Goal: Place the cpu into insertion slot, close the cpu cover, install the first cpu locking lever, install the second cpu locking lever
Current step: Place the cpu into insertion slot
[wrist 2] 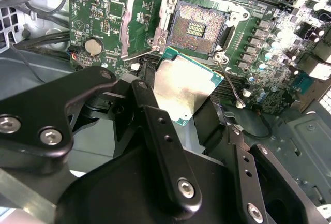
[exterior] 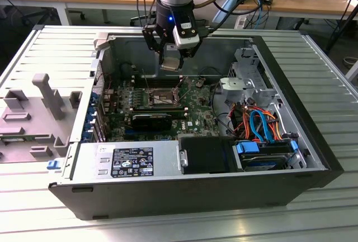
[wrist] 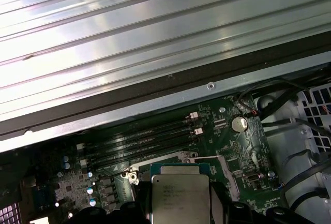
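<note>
Site obs., open black desktop PC case (exterior: 313,141) lying on its side on a ribbed aluminium table (exterior: 335,85).

1. Arm: the black two-finger gripper (exterior: 170,63) hangs in the upper centre of the exterior view, inside the case opening and over the green circuit board (exterior: 198,105).
2. Jaws: pinching the small flat square cpu (wrist 2: 183,87) with its dull silver-grey metal top. The black fingers (wrist 2: 160,131) press on opposite edges and the chip is tilted. In the first wrist view the cpu (wrist: 178,193) sits metal top up, w/ its green edge visible.
3. Position: the cpu is held off the board, near the small square dark insertion slot (wrist 2: 199,27) with its silver metal rim, and is not seated. The slot's contact field is bare. In the exterior view the insertion slot (exterior: 159,95) lies centre frame, below the gripper.
4. The thin silver metal cpu cover (wrist 2: 164,23), a square frame w/ a large window, stands swung open beside the slot, w/ board visible through the window.
5. A thin metal wire lever (wrist 2: 227,79) stands free of the slot, not latched.
6. Long narrow black memory slots (wrist: 139,138) and a round silver coin cell (wrist: 239,124) are on the board near the slot. Orange and blue cables (exterior: 260,122) lie at the exterior view's right.
</note>
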